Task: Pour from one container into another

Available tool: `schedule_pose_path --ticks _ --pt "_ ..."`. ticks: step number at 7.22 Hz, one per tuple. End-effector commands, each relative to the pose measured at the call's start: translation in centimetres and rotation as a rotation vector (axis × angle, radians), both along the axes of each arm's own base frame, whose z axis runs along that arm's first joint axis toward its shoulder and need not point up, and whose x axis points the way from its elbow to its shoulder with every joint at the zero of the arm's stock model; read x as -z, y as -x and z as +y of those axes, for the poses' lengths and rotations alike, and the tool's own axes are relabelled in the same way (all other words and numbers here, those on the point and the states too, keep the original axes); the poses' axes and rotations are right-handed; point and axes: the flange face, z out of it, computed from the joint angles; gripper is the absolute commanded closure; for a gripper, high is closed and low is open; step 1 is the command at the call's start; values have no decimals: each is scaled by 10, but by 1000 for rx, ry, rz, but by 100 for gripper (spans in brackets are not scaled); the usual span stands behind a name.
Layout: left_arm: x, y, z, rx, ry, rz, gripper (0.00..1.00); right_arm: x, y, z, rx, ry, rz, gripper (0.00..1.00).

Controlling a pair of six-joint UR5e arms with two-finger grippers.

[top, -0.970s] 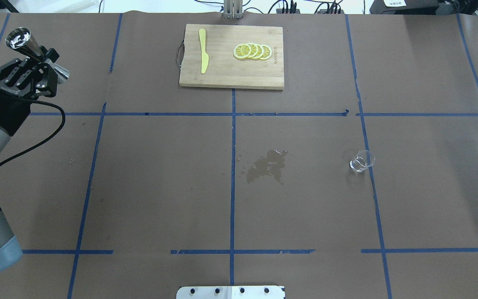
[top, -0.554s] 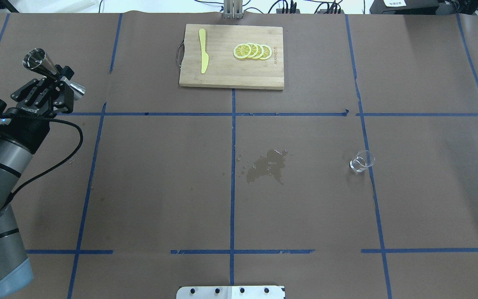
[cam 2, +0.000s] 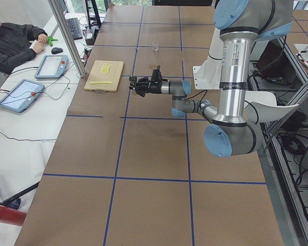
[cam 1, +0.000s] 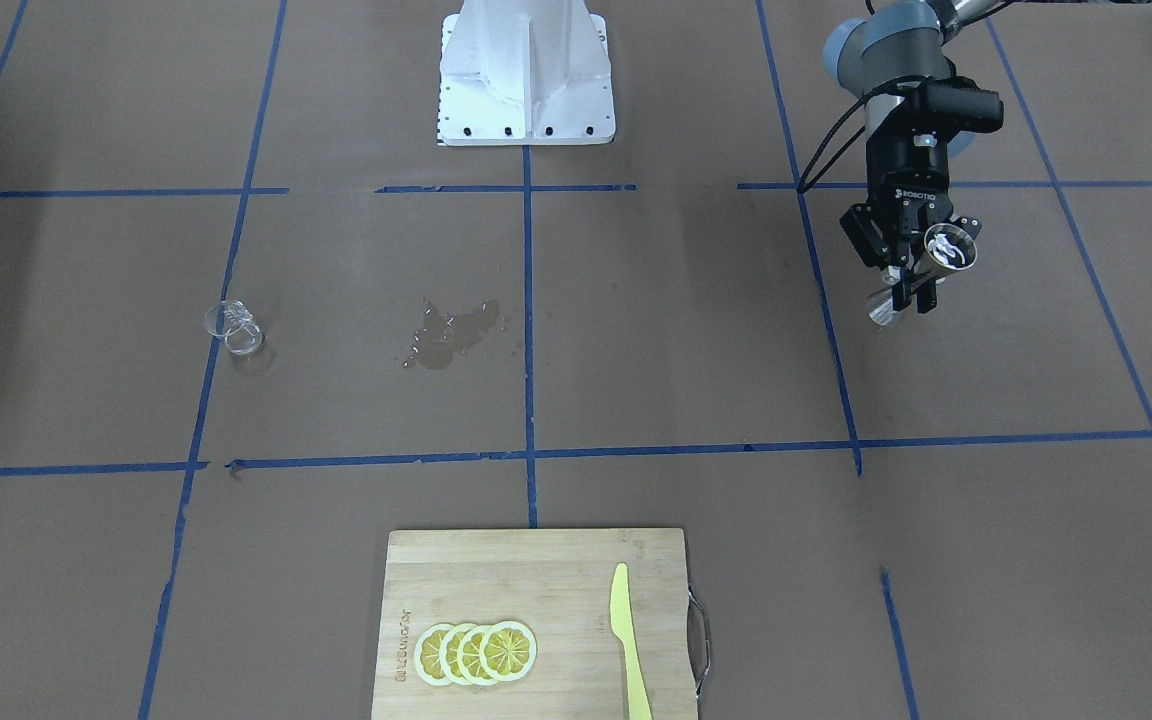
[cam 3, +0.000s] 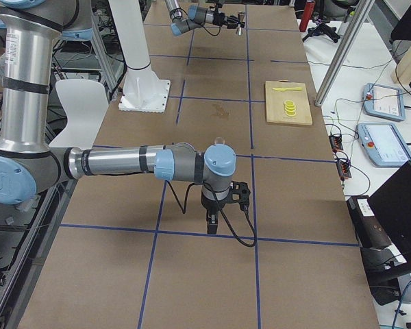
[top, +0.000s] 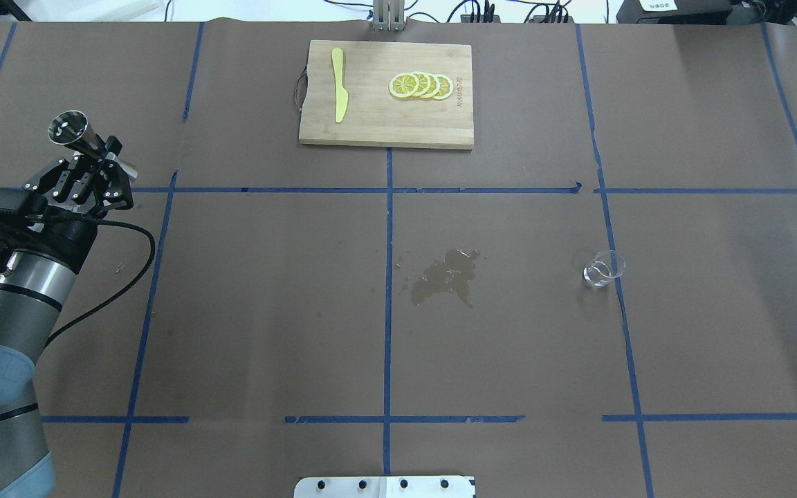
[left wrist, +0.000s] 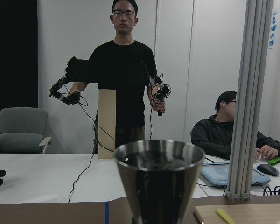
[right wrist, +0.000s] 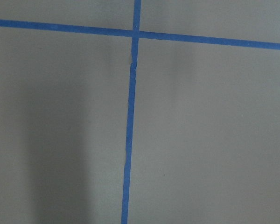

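My left gripper (top: 97,166) is shut on the waist of a metal jigger (top: 70,129), holding it above the table's left part with its wide mouth up. The same jigger (cam 1: 948,248) shows in the front view in that gripper (cam 1: 911,285), and its cone (left wrist: 158,179) fills the left wrist view. A small clear glass beaker (top: 603,268) stands far to the right, also seen as the beaker (cam 1: 233,327) from the front. My right gripper (cam 3: 210,216) shows only in the exterior right view, low over the table; I cannot tell whether it is open or shut.
A wet spill (top: 445,277) lies mid-table between jigger and beaker. A wooden cutting board (top: 371,124) at the far edge carries a yellow knife (top: 338,83) and lemon slices (top: 420,85). People (left wrist: 126,79) stand and sit beyond the table.
The left arm has carried the jigger nearer to the robot and slightly right, turning it from tilted to more upright. Beaker and spill are unchanged.
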Motion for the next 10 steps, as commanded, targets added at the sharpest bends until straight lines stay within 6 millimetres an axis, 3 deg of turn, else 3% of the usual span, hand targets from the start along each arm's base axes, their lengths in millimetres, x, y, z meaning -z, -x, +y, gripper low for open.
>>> schedule_pose_path --ticks 1,4,5,7,10 --pt "-38 2 1 14 35 -83 100 0 -1 0 -3 1 0 0" --pt "-46 -14 14 -23 60 40 100 1 0 -1 -4 -1 -1 0" --pt "-51 -11 13 20 67 78 100 1 0 -1 -4 -1 -1 0" --pt "-70 -10 11 89 71 39 100 3 0 -2 -4 -6 -2 0" --pt "-94 -32 40 14 86 -29 100 2 -1 -1 -6 -4 -5 0"
